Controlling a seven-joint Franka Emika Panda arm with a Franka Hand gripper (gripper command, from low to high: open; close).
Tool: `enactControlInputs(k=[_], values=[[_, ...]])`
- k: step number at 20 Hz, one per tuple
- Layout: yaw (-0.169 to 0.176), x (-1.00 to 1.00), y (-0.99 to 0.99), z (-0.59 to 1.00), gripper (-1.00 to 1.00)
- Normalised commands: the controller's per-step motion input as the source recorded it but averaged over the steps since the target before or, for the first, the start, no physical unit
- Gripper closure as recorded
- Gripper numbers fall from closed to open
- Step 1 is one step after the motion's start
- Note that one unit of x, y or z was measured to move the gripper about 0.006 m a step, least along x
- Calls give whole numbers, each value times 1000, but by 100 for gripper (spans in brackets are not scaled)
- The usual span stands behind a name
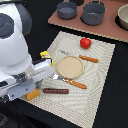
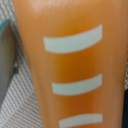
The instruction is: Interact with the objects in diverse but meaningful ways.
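Gripper (image 1: 31, 89): a finger is visible in both views. In the exterior view one grey-teal fingertip shows below the arm's white housing; the wrist view is mostly filled by another object. The jaws are part open; whether they grip anything cannot be determined.

Bread loaf (image 2: 75, 70): fills nearly the whole wrist view at very close range, golden orange with three pale curved score marks across it. Image is blurred; the loaf's ends are cut off by the frame. In the exterior view only a small orange corner (image 1: 33, 94) shows below the arm, at the 8 o'clock edge of the woven placemat (image 1: 100, 95). Contact with the gripper cannot be confirmed.

Round tan plate (image 1: 70, 66): centre of the placemat, upright.

Sausage (image 1: 55, 91): thin, brown, lying flat at 7 o'clock from the plate, just beside the loaf's corner.

Tomato (image 1: 85, 43): red, at 1 o'clock from the plate, apart from it.

Orange-handled utensils: one (image 1: 74, 83) lies at 5 o'clock touching the plate's rim, the other (image 1: 88, 59) at 2 o'clock, near the tomato. Which is fork or knife is too small to tell.

Yellow packet (image 1: 46, 55): at 9 o'clock, partly hidden by the arm.

Grey pans (image 1: 66, 10): on the brown board at 12 o'clock, close together.
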Motion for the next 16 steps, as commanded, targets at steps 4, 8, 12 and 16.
enactControlInputs(k=[4,8,12,16], values=[[0,169,0,974,-100],[0,439,1,1000,-100],[0,812,119,594,-100],[80,773,62,208,-100]])
